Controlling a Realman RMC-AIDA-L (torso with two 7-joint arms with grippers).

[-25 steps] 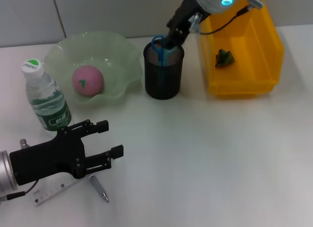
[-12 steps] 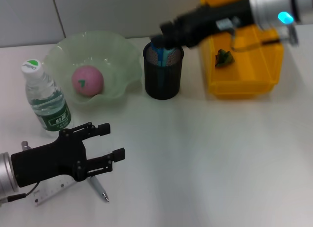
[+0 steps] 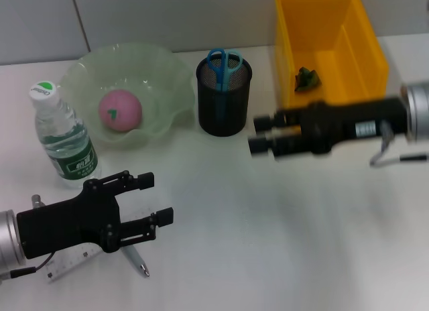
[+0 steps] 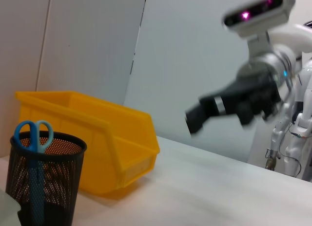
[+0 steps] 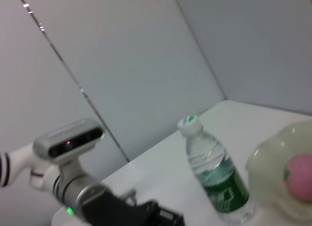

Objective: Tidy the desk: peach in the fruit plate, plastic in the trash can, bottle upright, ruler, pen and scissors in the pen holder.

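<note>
A pink peach [image 3: 120, 110] lies in the pale green fruit plate [image 3: 164, 70]. The water bottle [image 3: 62, 135] stands upright to the plate's left. Blue-handled scissors [image 3: 224, 60] stick out of the black mesh pen holder [image 3: 224, 106]. Green plastic [image 3: 307, 78] lies in the yellow bin [image 3: 348, 29]. My left gripper [image 3: 153, 199] is open low over the table, just above a clear ruler [image 3: 70, 263] and a grey pen [image 3: 137, 258]. My right gripper [image 3: 261, 134] is open and empty, in front of the bin and right of the holder.
The left wrist view shows the pen holder [image 4: 41, 182] with the scissors [image 4: 31, 136], the yellow bin [image 4: 97, 138] and the right gripper [image 4: 195, 121] farther off. The right wrist view shows the bottle [image 5: 214, 179], the plate [image 5: 270, 162] and the peach [image 5: 298, 171].
My right gripper left the scissors in the pen holder, then swung away to the front of the yellow bin. My left gripper shifted slightly nearer the pen and ruler.
</note>
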